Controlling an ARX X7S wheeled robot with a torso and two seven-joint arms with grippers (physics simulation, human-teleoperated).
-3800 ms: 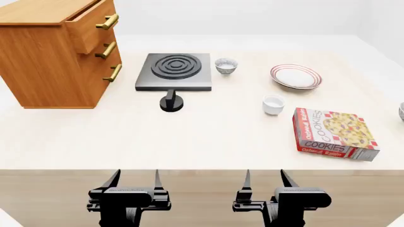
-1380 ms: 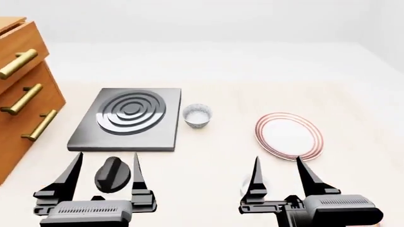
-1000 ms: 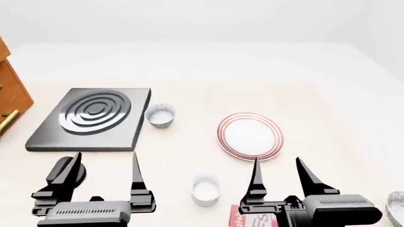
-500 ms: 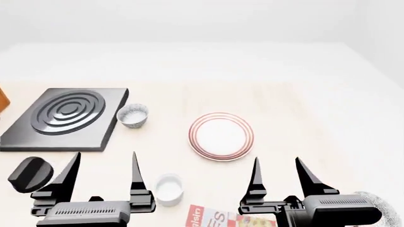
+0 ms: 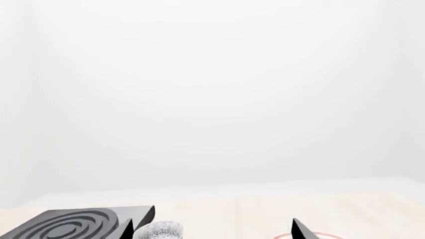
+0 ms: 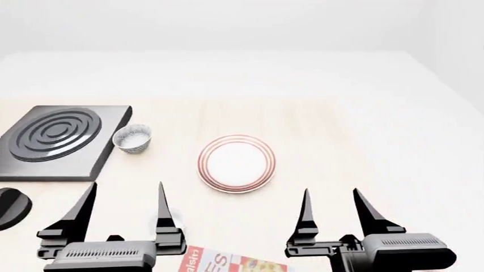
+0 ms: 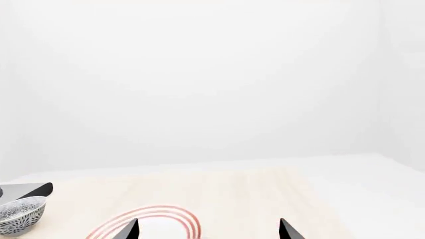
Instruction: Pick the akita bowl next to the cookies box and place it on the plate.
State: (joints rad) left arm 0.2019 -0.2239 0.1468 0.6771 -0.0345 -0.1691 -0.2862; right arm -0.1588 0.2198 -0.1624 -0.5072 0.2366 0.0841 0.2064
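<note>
The plate (image 6: 237,163), white with red rings, lies on the table ahead of and between my two grippers. A corner of the red cookies box (image 6: 226,263) shows at the bottom edge of the head view. The akita bowl next to the cookies box is out of view. My left gripper (image 6: 126,187) and right gripper (image 6: 330,192) hang open and empty near the table's front edge. In the right wrist view, the plate lies to the left, by the left finger. The left gripper (image 5: 211,233) shows only its fingertips.
A speckled bowl (image 6: 132,137) stands beside the black stove plate (image 6: 56,139) at the left; both also show as bowl (image 5: 158,230) and stove plate (image 5: 73,226). A black knob (image 6: 11,207) lies at the far left. A white cup (image 6: 173,216) peeks from behind the left gripper.
The head view has swung to the right: stove, speckled bowl and plate slid left, the wooden drawers left the view, and the cookies box moved left along the bottom edge. Both grippers stay open.
</note>
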